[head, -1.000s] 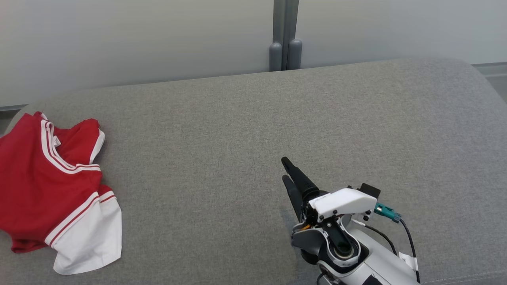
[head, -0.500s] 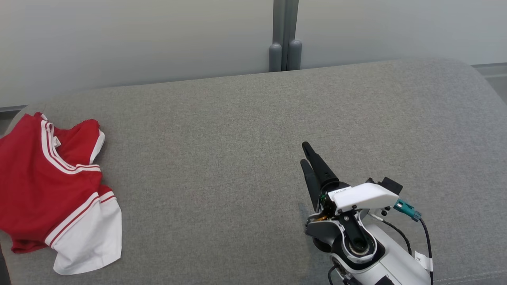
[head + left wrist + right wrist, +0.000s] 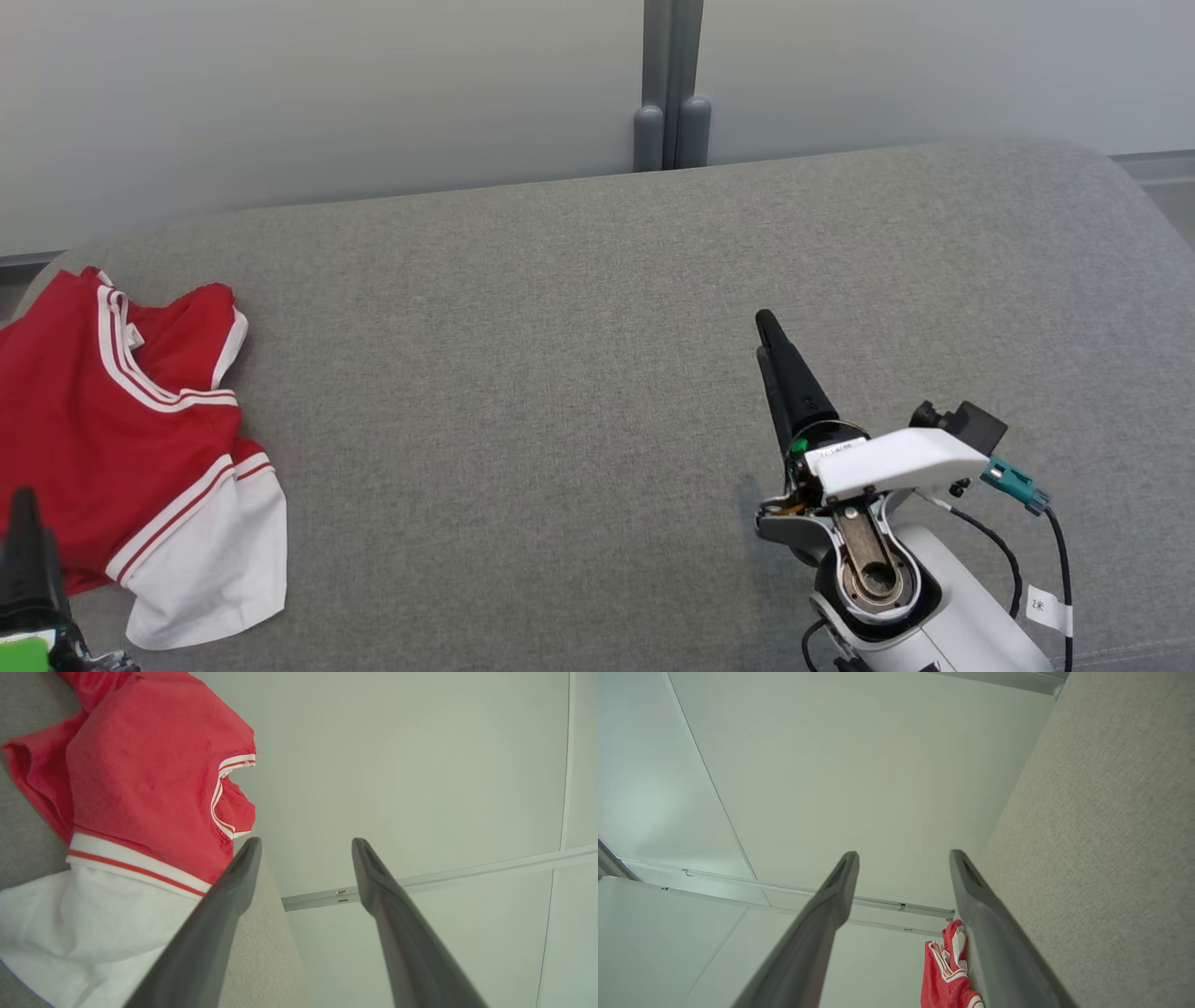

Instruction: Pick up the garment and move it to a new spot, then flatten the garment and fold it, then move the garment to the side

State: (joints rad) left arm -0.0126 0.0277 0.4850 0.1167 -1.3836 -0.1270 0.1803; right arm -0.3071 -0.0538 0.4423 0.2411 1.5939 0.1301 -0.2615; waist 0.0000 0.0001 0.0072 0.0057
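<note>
right pincer (image 3: 767, 329) moved right, probably above sofa (image 3: 560, 327).

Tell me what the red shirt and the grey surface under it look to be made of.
The shirt looks like soft knit cloth, probably cotton jersey, matte: it lies in limp creases, with white striped bands. The cushion looks like woven upholstery fabric, matte grey: a fine flecked weave shows, and its rounded edges suggest padding.
</note>
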